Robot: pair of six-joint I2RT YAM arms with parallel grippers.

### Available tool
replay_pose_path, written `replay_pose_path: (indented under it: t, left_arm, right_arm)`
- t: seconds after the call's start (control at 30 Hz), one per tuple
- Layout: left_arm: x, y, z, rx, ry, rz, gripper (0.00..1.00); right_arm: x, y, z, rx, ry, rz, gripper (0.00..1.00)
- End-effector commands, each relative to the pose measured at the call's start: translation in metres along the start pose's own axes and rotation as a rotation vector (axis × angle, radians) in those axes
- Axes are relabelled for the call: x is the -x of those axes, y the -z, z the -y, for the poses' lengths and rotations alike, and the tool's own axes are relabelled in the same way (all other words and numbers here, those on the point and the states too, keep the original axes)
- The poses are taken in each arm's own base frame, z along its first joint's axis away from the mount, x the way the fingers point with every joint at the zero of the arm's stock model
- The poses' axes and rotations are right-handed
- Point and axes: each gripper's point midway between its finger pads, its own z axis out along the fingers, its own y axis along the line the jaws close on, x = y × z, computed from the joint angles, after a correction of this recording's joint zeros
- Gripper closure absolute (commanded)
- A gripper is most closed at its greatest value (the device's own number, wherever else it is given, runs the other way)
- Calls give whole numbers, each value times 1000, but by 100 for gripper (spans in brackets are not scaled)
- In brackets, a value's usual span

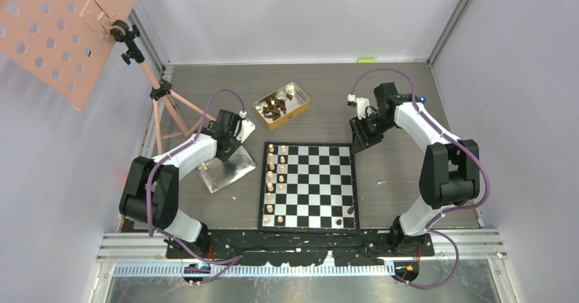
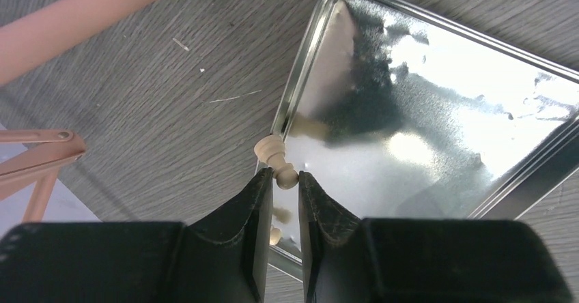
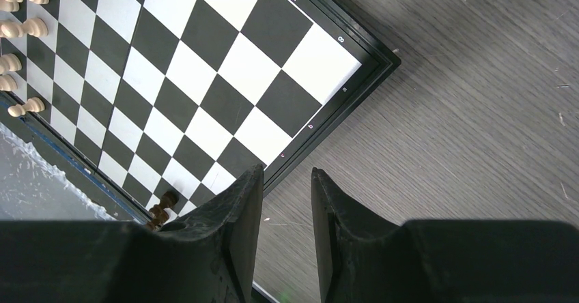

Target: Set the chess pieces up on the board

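Left wrist view: left gripper [image 2: 285,182], jaws narrow around pale beige wooden pawn [image 2: 276,157] at shiny metal tray [image 2: 305,78] rim; grip unclear, base in plain view. Right gripper [image 3: 287,180] slightly parted, empty, above black-and-white chessboard [image 3: 205,64] corner edge.

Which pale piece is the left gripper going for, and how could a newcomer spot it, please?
Find the shiny metal tray left of the chessboard. At its left rim lies a pale pawn, its head between the tips of the left gripper. The other pale pieces stand on the board; this one lies off it.
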Motion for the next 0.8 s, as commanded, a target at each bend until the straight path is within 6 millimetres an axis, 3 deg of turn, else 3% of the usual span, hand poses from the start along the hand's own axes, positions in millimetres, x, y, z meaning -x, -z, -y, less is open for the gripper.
replay_pose_path:
  t: [0.0, 0.27, 0.77]
  left_arm:
    - [14, 10, -4, 1, 12, 72, 78]
    - [14, 7, 2, -26, 9, 76, 79]
    - [29, 51, 30, -262, -2, 117, 83]
  right_arm:
    - [11, 5, -2, 13, 21, 24, 62]
    - [10, 4, -2, 15, 20, 19, 62]
    - [10, 2, -2, 22, 16, 13, 62]
